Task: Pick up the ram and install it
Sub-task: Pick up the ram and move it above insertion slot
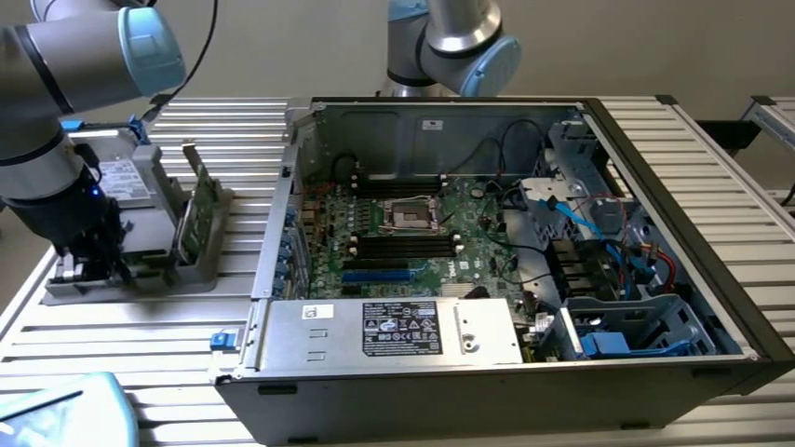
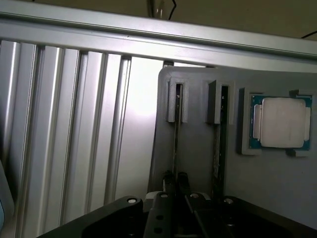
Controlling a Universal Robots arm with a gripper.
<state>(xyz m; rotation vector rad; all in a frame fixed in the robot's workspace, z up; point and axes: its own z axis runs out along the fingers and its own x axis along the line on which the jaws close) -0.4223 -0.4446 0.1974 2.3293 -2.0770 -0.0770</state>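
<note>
The pincer [image 2: 176, 181] is squeezing nearly shut, its fingertips [image 2: 168, 178] pinching the thin top edge of the ram [image 2: 176, 134]. The ram is standing on edge in a slot of the grey holder [image 2: 267, 188], its long axis running along the slot, parallel to a second stick [image 2: 218, 144] just beside it. It is reaching out from between the fingertips along the holder.

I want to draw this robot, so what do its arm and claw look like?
The arm is fat silver-grey tubes with light-blue caps on the joints, and a black cable hangs beside it. Its end part is black. The claw is black too, with small shiny screws on its body.
</note>
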